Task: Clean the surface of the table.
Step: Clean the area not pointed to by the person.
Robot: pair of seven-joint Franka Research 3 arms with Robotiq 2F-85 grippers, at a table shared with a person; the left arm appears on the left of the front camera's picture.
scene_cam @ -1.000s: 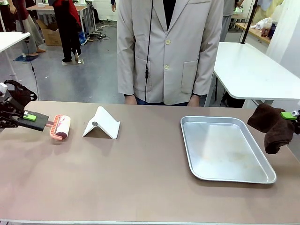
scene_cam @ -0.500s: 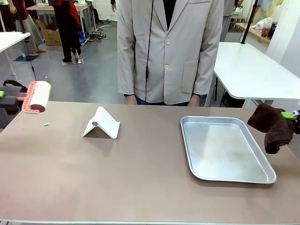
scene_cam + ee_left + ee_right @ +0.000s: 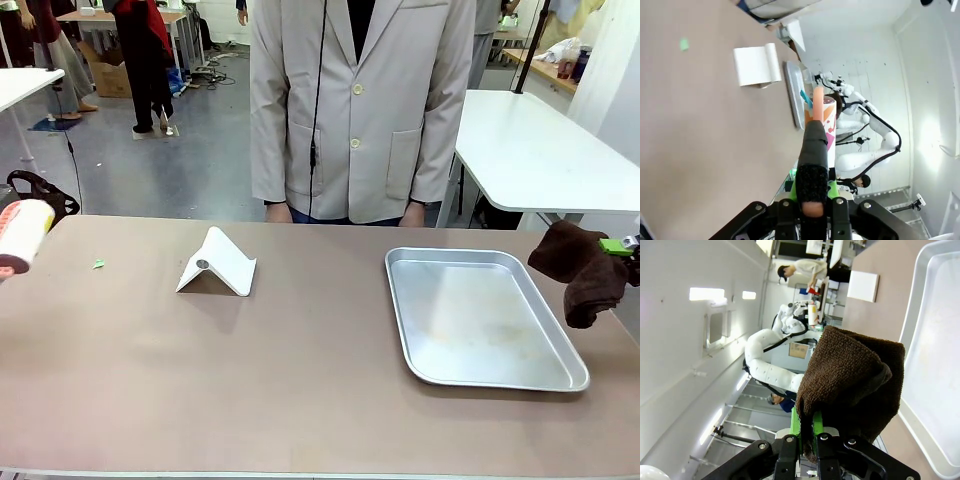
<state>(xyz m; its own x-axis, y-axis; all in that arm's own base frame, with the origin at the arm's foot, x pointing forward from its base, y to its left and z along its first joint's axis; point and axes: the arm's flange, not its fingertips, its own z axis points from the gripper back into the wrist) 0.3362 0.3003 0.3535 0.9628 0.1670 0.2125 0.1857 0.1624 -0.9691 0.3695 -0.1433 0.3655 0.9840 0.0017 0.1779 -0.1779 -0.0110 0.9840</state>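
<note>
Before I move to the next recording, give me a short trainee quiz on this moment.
1. True or false: the stand lies in the tray.
2. The green scrap lies: A, in the tray; B, on the table, left of the stand; C, on top of the stand.
3. What does the left tool hold, and what does the right tool hold?

Key
1. False: it stands on the table, left of the tray.
2. B.
3. Left: a roller. Right: a brown cloth.
</note>
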